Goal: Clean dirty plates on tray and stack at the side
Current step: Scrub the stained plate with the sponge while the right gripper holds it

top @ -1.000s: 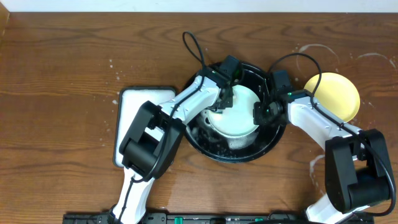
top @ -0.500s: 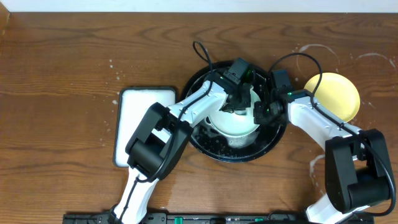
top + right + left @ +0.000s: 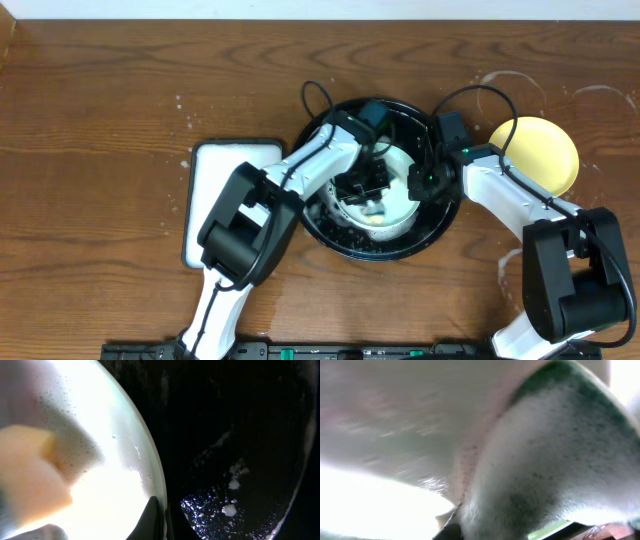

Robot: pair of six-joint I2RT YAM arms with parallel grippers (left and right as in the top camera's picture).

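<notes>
At the centre of the black tray (image 3: 432, 226) lies a pale mint-green plate (image 3: 400, 206), its surface wet and dotted with small soap bubbles. The tray floor around the plate is wet and carries scattered foam flecks. The left gripper (image 3: 368, 190) is positioned over the middle of the plate with its jaws closed on a sponge (image 3: 30, 475). The sponge has a yellow body and a green scouring face, and it is pressed against the plate surface. The left wrist view is blurred and about half filled by the sponge. The right gripper (image 3: 417, 182) is at the plate's right edge, with its jaws fully closed and clamped on the rim. Two dark fingertips are visible there, one on each side of the rim. A yellow plate (image 3: 535, 155) rests flat on the wood-grain tabletop (image 3: 100, 100) to the right of the tray, well apart from the mint-green plate, beside whitish soapy rings (image 3: 500, 85). A white rectangular tray (image 3: 215, 195) with a black rim lies to the left of the black tray.
</notes>
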